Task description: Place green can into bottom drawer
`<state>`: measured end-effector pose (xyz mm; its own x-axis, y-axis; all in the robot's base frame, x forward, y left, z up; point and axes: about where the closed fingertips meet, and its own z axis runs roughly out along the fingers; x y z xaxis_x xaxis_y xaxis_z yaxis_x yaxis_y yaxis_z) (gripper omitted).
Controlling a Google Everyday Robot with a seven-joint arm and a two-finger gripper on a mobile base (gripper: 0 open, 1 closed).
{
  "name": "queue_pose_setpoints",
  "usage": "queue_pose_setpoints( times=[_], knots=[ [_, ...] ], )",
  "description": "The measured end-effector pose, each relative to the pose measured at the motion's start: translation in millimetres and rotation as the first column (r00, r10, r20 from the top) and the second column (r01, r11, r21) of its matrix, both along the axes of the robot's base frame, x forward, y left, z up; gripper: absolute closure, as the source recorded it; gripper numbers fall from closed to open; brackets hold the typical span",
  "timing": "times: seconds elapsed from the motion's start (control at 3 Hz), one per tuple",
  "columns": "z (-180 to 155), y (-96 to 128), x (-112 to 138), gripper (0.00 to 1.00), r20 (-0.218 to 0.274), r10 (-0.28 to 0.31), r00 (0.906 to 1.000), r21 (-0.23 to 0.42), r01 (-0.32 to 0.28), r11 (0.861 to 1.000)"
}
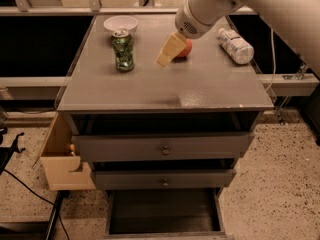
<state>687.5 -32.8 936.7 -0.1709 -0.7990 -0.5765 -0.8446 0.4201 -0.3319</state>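
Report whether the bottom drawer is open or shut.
Open: the bottom drawer is pulled out, its dark inside showing. The green can stands on the cabinet top; the claw hovers beside it.

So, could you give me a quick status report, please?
Gripper over the cabinet top, right of the green can, apart from it. Can upright, ungrasped. Bottom drawer open. Nothing between.

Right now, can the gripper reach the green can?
Probably yes. The gripper hangs above the cabinet top close beside the green can, with only bare surface between them. The white bowl sits behind the can and the orange fruit behind the gripper, so neither blocks the way.
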Motion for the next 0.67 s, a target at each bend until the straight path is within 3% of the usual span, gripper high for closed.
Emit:
queue_pose_setpoints(
  times=[0.67],
  knots=[
    [-19, 21, 45, 0.0, 0.023, 0.013, 0.9997, 0.094, -0.015, 0.995]
  ],
)
